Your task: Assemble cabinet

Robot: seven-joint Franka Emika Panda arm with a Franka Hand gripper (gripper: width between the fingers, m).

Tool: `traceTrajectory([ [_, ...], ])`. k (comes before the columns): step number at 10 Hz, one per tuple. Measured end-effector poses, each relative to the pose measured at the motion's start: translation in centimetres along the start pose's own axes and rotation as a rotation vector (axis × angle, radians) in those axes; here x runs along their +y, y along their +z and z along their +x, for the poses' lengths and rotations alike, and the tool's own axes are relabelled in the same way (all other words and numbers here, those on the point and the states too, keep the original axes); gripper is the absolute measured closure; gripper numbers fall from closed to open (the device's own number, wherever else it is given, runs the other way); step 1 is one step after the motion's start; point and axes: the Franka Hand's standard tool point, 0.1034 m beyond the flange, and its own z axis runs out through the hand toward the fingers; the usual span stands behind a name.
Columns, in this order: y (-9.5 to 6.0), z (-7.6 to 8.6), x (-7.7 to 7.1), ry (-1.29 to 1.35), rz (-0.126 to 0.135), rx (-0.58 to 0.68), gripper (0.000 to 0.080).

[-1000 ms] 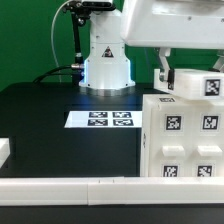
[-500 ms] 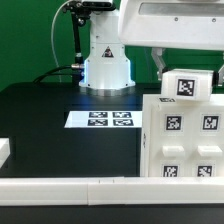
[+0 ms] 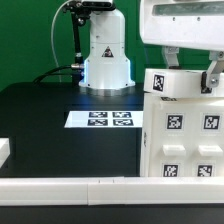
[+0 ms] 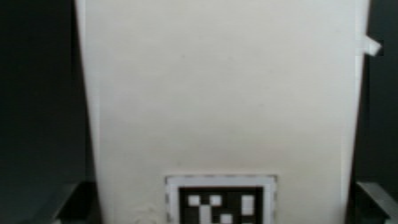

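Since the earlier frames, the arm has stayed in place, and the white tagged panel (image 3: pixel 178 84) is still in its jaws: its tag, which was near the right end before, now sits at the left end, so I think the panel has turned. I see the gripper (image 3: pixel 187 72) closed on this panel, one finger (image 3: pixel 211 74) on the right end and the other behind the left part. The jaws stand rather wide because the panel is wide. In the wrist view the same panel (image 4: pixel 214 100) fills the picture between the two fingertips, with a tag at its edge.

The cabinet (image 3: pixel 185 140) stands on the black counter (image 3: pixel 50 115) at the exterior view's right, directly under the held panel; whether they touch I cannot tell. The marker board (image 3: pixel 103 119) lies flat just beside the cabinet, toward the exterior view's left.
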Motion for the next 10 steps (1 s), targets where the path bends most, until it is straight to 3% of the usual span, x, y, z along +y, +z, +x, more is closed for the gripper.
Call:
traceTrajectory([
  [5,0.19,0.09,0.29,0.467,0.004,-0.046,0.0245],
  [7,0.13,0.08,-0.07,0.726,0.026,-0.043,0.0245],
  [8,0.18,0.13,-0.03,0.694,0.025,-0.042,0.0245],
  [9,0.05,-0.06,-0.06,0.601,0.024,-0.041,0.0135],
  [10,-0.59,-0.40,-0.28,0.479,0.033,-0.044,0.0135],
])
